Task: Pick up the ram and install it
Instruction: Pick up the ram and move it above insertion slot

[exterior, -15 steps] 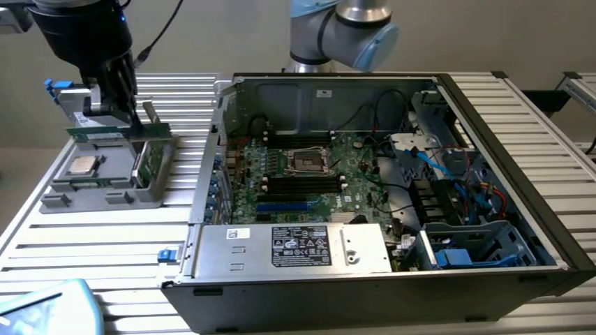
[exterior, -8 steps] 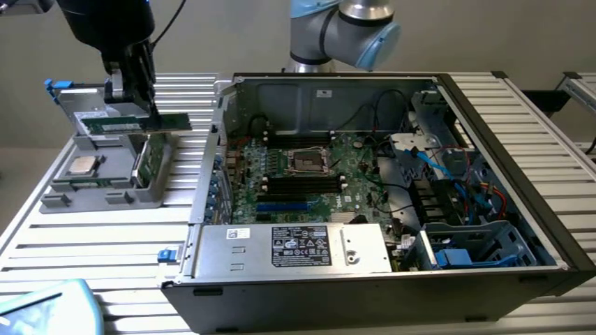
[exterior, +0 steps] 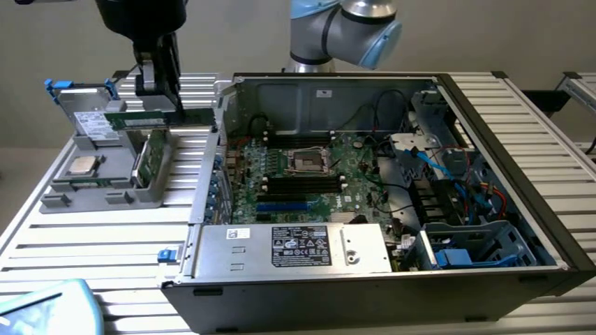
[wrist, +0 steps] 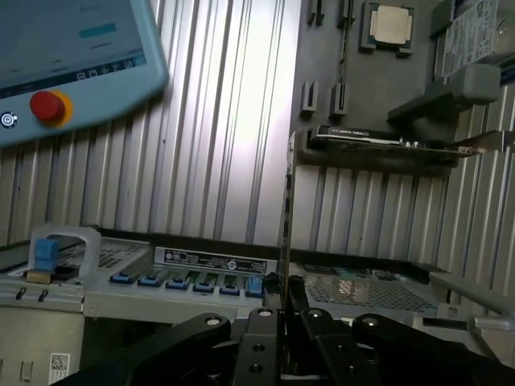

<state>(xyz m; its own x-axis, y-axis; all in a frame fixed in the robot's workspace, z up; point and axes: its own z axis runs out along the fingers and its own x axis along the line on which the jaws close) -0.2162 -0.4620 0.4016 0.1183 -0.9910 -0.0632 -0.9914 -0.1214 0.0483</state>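
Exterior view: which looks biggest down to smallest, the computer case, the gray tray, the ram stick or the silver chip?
1. computer case
2. gray tray
3. ram stick
4. silver chip
The stick hangs above the tray, maybe nearer the camera, so it may look a bit bigger.

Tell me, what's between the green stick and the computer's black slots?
The case's metal side wall stands between the ram and the motherboard slots, in the exterior view.

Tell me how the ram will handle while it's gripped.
Probably stiff: the ram sticks out level on both sides of the gripper without sagging. Likely light, since it looks like a slim board, very thin edge-on in the wrist view. Clamped near its middle, it might pivot or slip if an end gets bumped, and a bare circuit board is probably fragile.
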